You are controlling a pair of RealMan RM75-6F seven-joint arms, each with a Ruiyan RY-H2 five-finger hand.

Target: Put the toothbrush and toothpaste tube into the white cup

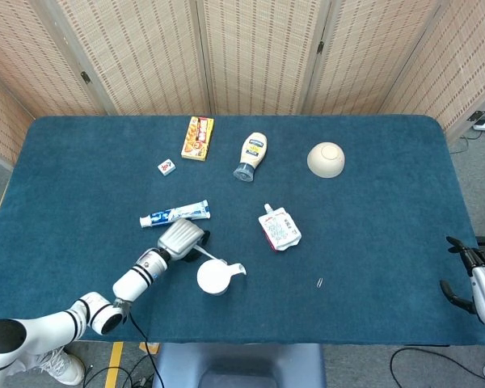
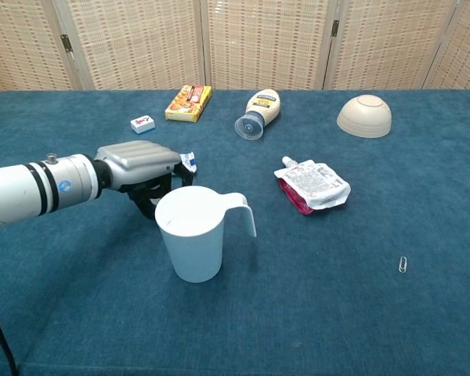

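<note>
White cup at risk of a knock while left hand works beside it

White cup (image 2: 191, 232) stands upright near the front of the blue surface (image 1: 372, 242), handle pointing to the robot's right. Nothing shows inside it from the head view, so I judge both items are still to go in.

Left hand (image 1: 180, 238) sits just behind and beside the cup, back of hand up, fingers curled down toward the cloth. In the head view a thin white piece (image 1: 200, 253) runs from under the hand toward the cup rim; prob. the toothbrush, but too small to be sure. Whether the fingers are actually clamped on it can't be told: the hand's own shell hides them in both views.

Toothpaste tube (image 1: 175, 215) lies flat just behind the hand, apart from the cup, cap end toward the robot's left.

Right hand (image 1: 475, 275) hangs off the surface's right edge, well apart from everything, fingers spread, holding nothing.

Risks, as I judge them:
- Cup looks light and tall; hand is v. close. A sideways nudge from the hand or forearm could tip or slide it.
- If the thin piece is only half caught, it could slip out during the lift, or strike the rim and fall outside.
- A long brush dropped in at a slant could lever the cup over.
- Tube lies flat on soft cloth, so fingers may skid over it w/o getting under.
</note>
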